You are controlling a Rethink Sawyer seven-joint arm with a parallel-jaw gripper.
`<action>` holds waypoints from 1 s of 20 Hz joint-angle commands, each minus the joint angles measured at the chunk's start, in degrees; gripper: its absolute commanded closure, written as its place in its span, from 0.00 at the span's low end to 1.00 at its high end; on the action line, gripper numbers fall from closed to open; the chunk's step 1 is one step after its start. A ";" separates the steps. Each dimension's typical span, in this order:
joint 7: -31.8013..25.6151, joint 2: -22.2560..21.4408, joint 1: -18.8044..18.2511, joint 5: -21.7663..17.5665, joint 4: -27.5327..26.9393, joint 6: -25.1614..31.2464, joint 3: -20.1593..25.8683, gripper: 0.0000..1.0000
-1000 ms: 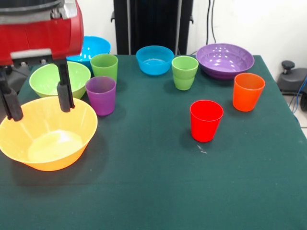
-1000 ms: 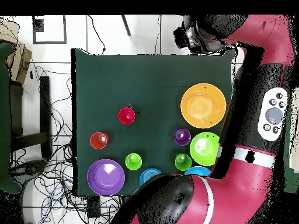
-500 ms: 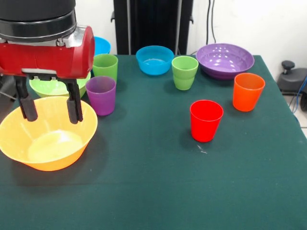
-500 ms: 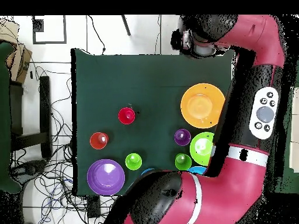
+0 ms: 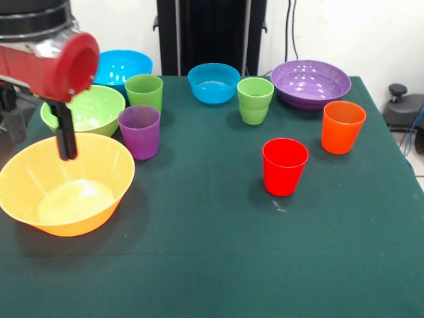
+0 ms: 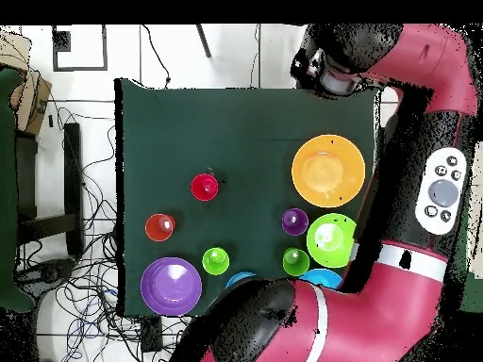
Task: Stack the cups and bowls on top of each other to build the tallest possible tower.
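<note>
The big yellow-orange bowl sits at the front left and also shows in the overhead view. My gripper hangs high over the table's near edge, empty and seen edge-on; in the overhead view its head is hard to make out. Behind the bowl stand the light green bowl, the purple cup, a green cup and a blue bowl. Further right are a second blue bowl, a second green cup, the purple bowl, the orange cup and the red cup. Nothing is stacked.
The dark green table has its near edge at the picture's bottom. The robot's black pedestal stands behind the far edge. The arm's red links run along the table's side in the overhead view.
The gripper head has turned about its axis and shifted left high on the near side of the yellow-orange bowl. The cups and bowls have not moved.
</note>
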 commanded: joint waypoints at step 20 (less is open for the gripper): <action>9.87 0.03 -1.55 9.64 16.33 -16.89 -2.68 0.00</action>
